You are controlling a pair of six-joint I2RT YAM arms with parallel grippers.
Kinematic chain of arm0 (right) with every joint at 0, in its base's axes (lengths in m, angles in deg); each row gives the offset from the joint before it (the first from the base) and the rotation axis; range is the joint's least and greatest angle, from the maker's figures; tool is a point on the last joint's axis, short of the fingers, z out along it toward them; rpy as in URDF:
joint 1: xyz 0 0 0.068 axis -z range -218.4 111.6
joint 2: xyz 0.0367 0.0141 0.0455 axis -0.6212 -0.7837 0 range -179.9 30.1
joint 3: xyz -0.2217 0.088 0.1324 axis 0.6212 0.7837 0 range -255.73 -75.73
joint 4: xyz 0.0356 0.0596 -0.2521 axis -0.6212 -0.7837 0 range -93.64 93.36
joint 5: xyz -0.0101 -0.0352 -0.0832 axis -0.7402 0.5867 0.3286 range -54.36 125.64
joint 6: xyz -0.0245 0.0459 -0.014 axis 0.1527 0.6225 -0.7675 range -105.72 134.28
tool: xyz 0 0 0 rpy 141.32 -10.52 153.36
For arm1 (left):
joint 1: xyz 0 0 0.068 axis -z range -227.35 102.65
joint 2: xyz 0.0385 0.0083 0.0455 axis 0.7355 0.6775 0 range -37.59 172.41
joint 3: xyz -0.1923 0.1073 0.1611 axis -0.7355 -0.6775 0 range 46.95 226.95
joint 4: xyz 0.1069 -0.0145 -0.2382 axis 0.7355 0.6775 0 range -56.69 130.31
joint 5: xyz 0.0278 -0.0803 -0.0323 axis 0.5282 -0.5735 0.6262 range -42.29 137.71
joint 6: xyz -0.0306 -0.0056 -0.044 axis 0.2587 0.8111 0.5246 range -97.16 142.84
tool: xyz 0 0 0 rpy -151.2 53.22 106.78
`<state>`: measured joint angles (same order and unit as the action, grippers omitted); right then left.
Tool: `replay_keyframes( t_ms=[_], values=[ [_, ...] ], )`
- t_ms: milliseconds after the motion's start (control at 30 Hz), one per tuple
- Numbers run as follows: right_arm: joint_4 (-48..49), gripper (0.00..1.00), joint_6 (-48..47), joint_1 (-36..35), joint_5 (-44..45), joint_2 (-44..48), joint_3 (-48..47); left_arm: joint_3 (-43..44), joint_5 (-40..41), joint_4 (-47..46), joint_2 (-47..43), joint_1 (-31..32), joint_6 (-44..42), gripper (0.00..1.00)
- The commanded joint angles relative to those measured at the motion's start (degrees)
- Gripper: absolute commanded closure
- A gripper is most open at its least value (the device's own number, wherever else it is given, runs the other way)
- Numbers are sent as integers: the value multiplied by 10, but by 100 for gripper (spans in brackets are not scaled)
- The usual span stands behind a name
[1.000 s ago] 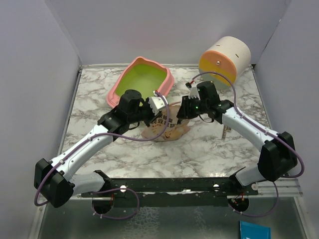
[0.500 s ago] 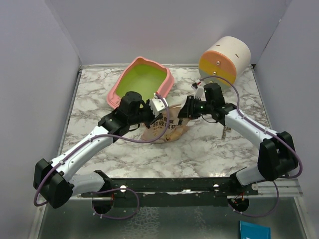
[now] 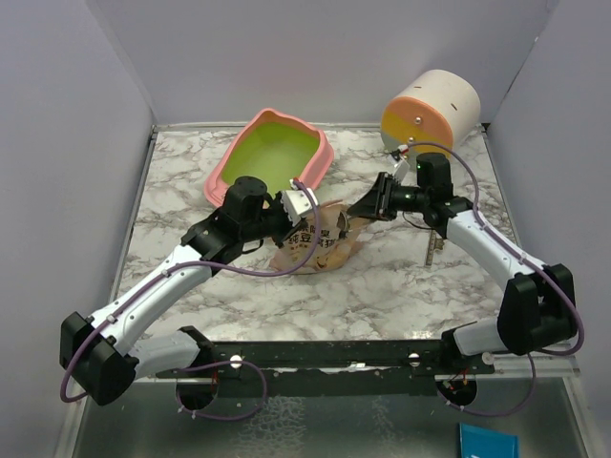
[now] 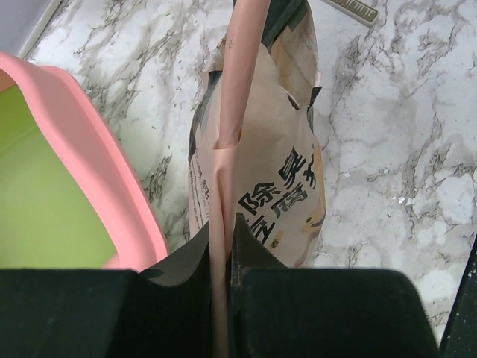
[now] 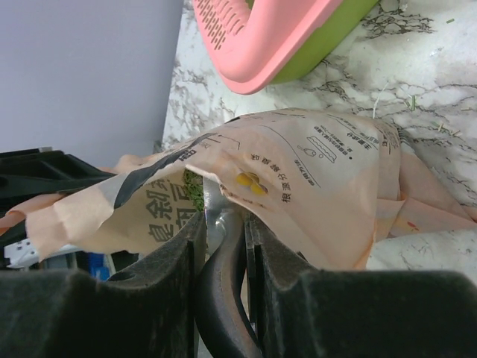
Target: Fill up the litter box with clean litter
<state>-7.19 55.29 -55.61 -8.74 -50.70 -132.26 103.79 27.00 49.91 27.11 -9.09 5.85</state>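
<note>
The pink litter box [image 3: 250, 143] with its lime-green inside stands at the back left; its rim [image 4: 89, 160] lies just left of the beige-orange pouch [image 3: 325, 248]. My left gripper [image 3: 304, 204] is shut on the pouch's pink top edge [image 4: 232, 82] and holds it up. My right gripper [image 3: 374, 204] is shut on the black handle [image 5: 223, 287] of a metal scoop [image 5: 212, 203]. The scoop's head reaches into the pouch mouth. Green clean litter [image 5: 191, 188] shows inside the pouch.
A round cream-orange-yellow drawer cabinet [image 3: 430, 113] stands at the back right. A thin metal strip [image 3: 431, 251] lies on the marble table under the right forearm. Grey walls close in the left, back and right sides.
My right arm has drawn back to the right, its wrist now farther from the pouch, still gripping the scoop handle. My left arm shifted slightly and kept its hold on the pouch edge.
</note>
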Motion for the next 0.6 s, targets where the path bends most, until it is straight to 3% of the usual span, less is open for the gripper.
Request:
replay_keyframes(
  t_ms=[0,567],
  values=[
    [52,99,44,32,-85,32,5,9,7,-5,-21,1,4,100],
    [40,99,70,115,-164,80,38,9,26,-8,-30,1,12,100]
  ],
)
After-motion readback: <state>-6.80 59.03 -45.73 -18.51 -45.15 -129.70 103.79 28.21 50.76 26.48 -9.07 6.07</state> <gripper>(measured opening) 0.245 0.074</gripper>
